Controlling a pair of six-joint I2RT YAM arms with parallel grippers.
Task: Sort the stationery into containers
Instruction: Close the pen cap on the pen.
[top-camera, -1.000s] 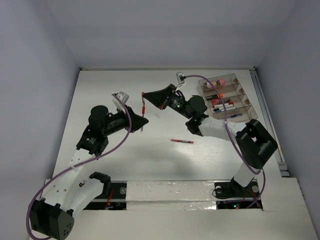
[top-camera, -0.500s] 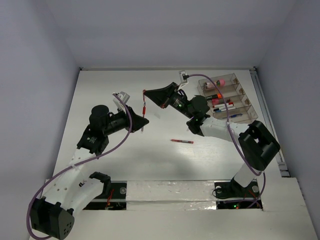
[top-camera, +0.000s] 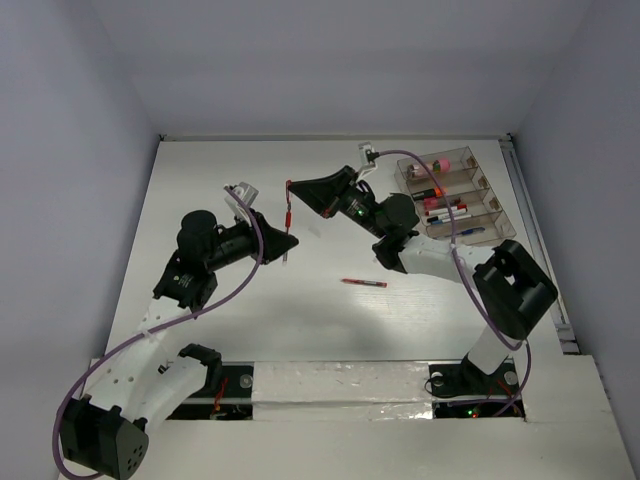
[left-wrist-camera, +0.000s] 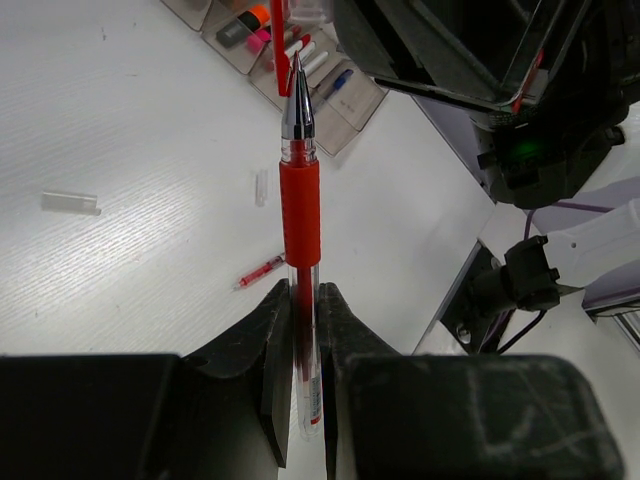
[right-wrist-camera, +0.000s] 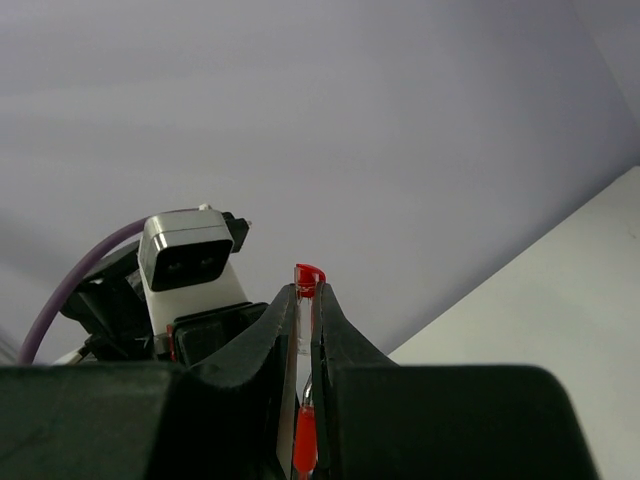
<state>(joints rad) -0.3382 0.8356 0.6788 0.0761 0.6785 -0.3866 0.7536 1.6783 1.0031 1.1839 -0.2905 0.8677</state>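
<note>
Step, we judge: capping. Our left gripper (left-wrist-camera: 303, 296) pinches the red pen (left-wrist-camera: 300, 200) mid-air, well apart from the organiser (top-camera: 492, 205); our right gripper (right-wrist-camera: 304, 300) nips its cap (right-wrist-camera: 309, 273); next, align and press together.

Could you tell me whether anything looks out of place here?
Yes: the pen in the left tool is uncapped, its tip bare, with the right tool pinching what looks like a red cap just beyond it. A second red pen lies loose on the table, outside the organiser.
</note>
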